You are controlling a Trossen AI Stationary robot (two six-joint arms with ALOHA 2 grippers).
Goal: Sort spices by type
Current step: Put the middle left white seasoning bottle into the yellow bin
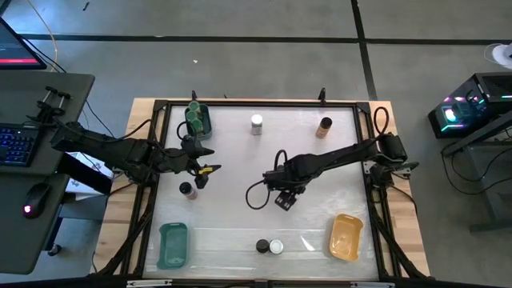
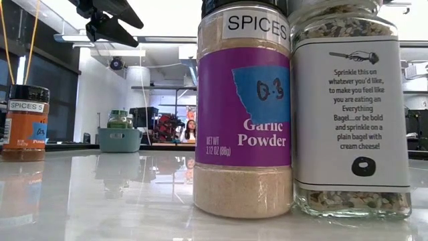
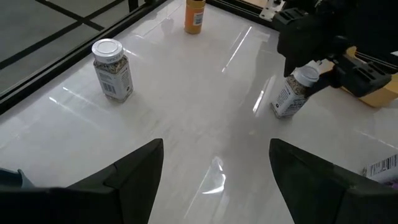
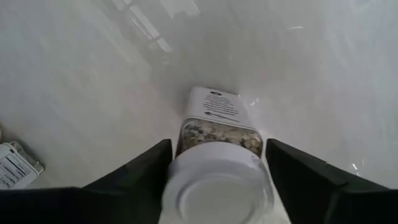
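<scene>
From above, the white table (image 1: 240,160) carries scattered jars. The left gripper (image 1: 210,170) hovers near the left edge, fingers spread and empty, with a dark-lidded jar (image 1: 187,190) just beside it. Green-lidded jars (image 1: 194,114) sit in a teal tray (image 1: 207,122) at the far left corner. A white-lidded jar (image 1: 257,124) and an orange jar (image 1: 324,127) stand near the far edge. The right gripper (image 1: 283,199) is at mid-table. A black-lidded jar (image 1: 262,246) and a white-lidded one (image 1: 277,246) stand touching at the near edge, between an empty teal tray (image 1: 173,245) and an orange tray (image 1: 346,237).

At table height, a garlic powder jar (image 2: 244,107) and a bagel seasoning jar (image 2: 351,110) fill the foreground side by side.

The left wrist shows the right gripper (image 3: 323,74) around a tilted white-capped jar (image 3: 292,93).

The right wrist shows fingers (image 4: 134,171) either side of that jar's cap (image 4: 216,186), near but not clearly clamped.
</scene>
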